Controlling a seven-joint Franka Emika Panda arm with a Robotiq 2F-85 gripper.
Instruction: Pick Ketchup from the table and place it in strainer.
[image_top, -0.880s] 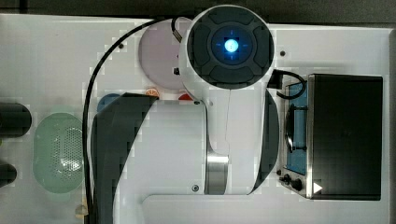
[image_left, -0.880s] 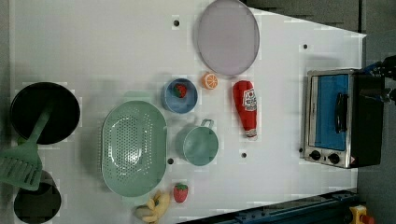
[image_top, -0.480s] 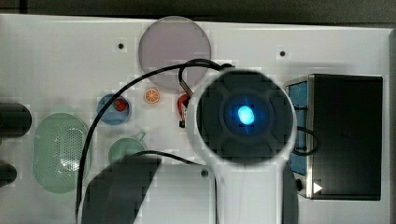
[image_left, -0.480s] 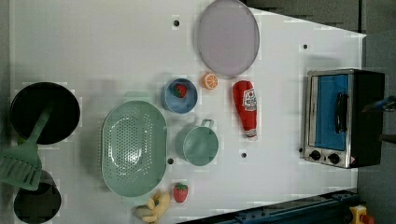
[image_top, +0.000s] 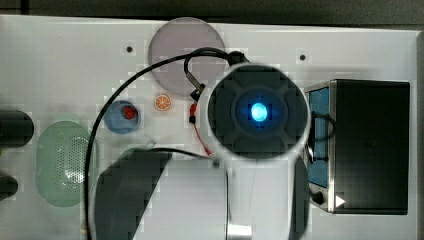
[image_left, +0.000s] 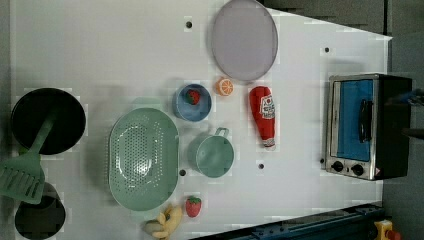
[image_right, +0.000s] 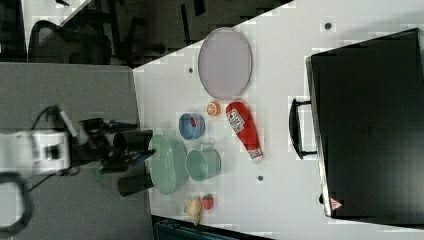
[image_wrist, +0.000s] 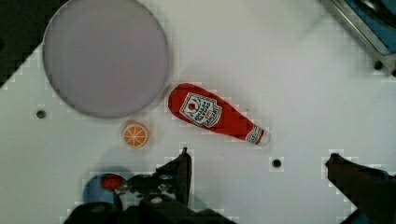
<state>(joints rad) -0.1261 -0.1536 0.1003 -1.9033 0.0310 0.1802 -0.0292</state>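
Tool (image_wrist: 259, 177) jaws spread wide and empty at the wrist view's lower edge, ready to straddle the ketchup (image_wrist: 215, 113) lying mid-frame on the counter (image_wrist: 289, 84).

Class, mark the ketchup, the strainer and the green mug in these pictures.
ketchup (image_left: 263, 112): left view, on the bottle's red body.
strainer (image_left: 143, 157): left view, on its perforated middle.
green mug (image_left: 214, 156): left view, on the inside of the cup.

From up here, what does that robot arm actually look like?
The arm has glossy white shells with dark grey joint sections. Its round dark end cap carries a glowing blue light. A black cable loops along it. The gripper has black fingers.
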